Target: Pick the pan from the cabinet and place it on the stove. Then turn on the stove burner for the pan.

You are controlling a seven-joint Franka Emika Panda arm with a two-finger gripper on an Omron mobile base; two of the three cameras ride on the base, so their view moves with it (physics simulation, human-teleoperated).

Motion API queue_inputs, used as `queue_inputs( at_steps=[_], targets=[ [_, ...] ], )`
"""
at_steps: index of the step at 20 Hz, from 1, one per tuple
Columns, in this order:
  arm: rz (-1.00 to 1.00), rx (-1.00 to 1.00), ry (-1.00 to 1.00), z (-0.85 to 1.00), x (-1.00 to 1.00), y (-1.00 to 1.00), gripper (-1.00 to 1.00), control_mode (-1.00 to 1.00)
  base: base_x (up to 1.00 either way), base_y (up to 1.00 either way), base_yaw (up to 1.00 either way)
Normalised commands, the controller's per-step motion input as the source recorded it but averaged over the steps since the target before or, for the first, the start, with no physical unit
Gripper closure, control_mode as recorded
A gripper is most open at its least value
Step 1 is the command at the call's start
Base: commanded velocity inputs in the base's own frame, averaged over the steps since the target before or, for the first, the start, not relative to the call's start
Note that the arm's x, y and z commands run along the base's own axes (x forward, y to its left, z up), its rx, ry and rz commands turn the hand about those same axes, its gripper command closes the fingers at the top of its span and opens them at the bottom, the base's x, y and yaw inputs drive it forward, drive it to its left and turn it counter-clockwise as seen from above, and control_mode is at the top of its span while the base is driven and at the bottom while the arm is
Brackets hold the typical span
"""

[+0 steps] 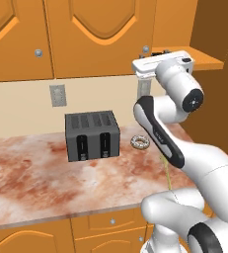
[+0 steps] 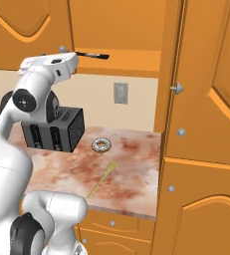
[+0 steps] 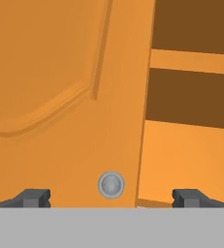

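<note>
Left base view: the white arm's gripper (image 1: 144, 74) is raised, centre-right, at the orange-brown wooden wall cabinet (image 1: 100, 34). Right base view: the matte black pan's (image 2: 92, 54) long handle pokes out on the open shelf, upper-middle. Hand view: jaws spread wide, empty, flanking the small round silver knob (image 3: 111, 184) at bottom centre. The pan is probably rigid and heavyish, so grab the handle.

Pan (image 2: 92, 54) handle protrudes from open cabinet (image 2: 136, 62) shelf. Toaster (image 2: 54, 129), doughnut (image 2: 101, 145) and yellow utensil (image 2: 102, 178) rest on marbled surface (image 2: 131, 169).

Orange-brown cabinet (image 1: 86, 34), dark grey toaster (image 1: 92, 134), reddish marbled countertop (image 1: 31, 178).
</note>
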Motion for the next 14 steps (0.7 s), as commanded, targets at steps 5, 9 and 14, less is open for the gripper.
queue_inputs(
  at_steps=[5, 9, 14],
  targets=[
    [0.0, 0.0, 0.0, 0.0, 0.23, 0.0, -1.0, -1.0, 0.0, 0.0, 0.0],
    [0.0, 0.0, 0.0, 0.0, 0.23, 0.0, -1.0, -1.0, 0.0, 0.0, 0.0],
    [0.0, 0.0, 0.0, 0.0, 0.21, 0.0, -1.0, -1.0, 0.0, 0.0, 0.0]
  ],
)
